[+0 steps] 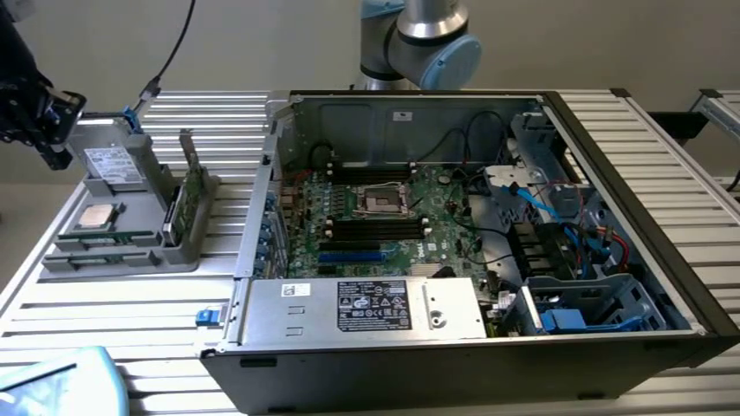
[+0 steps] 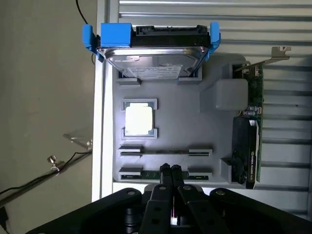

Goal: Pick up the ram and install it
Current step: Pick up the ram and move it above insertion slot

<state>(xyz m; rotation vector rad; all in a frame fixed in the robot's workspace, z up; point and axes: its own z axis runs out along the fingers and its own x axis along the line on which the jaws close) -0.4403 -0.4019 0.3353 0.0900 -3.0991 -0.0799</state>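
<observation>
The wrist view looks straight down on the grey tray (image 2: 185, 122). It carries a hard drive (image 2: 153, 61) in a blue bracket, a square silver processor (image 2: 139, 119), a graphics card (image 2: 246, 151) standing on edge, and two slotted holders. The ram (image 2: 150, 174) sits in the holder farthest from the hard drive, with a sliver of green edge showing. The gripper (image 2: 170, 169) has its fingers pressed together with nothing between them, and their tips lie over that holder. They do not touch the stick.

The exterior view adds the open computer case (image 1: 463, 373) to the exterior view's right of the tray. Its motherboard (image 1: 405, 217) is exposed, a power supply (image 1: 359, 308) is at the front, and the arm (image 1: 422, 39) rises behind the case. Everything rests on a ribbed aluminium table (image 1: 139, 329). Beside it the wrist view shows a beige floor (image 2: 44, 73) crossed by a thin cable (image 2: 29, 180).

The power supply and the hard drive carry labels, but the print is too small to read.
</observation>
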